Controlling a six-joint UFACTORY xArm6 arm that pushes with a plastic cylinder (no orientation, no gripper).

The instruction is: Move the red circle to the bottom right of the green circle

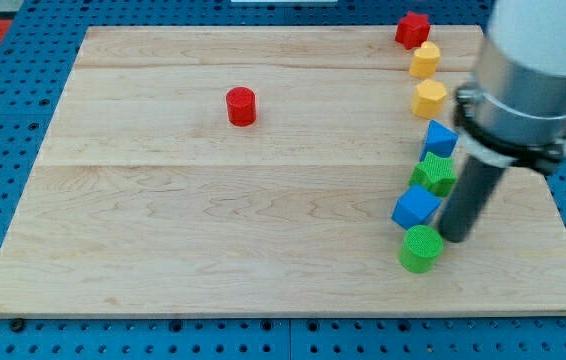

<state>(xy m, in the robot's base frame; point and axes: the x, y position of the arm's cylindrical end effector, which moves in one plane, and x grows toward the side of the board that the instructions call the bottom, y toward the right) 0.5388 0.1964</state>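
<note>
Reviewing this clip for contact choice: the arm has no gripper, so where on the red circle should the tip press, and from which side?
Judging from the layout, press the red circle on its upper-left wall. The green circle lies far toward the view's bottom right, so that push carries it there. Its round side may slip off, so aim through its centre. My tip now sits just right of the green circle.

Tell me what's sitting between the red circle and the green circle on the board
Nothing. In the camera view, only bare wood lies between the red circle and the green circle. My tip is just right of the green circle.
</note>
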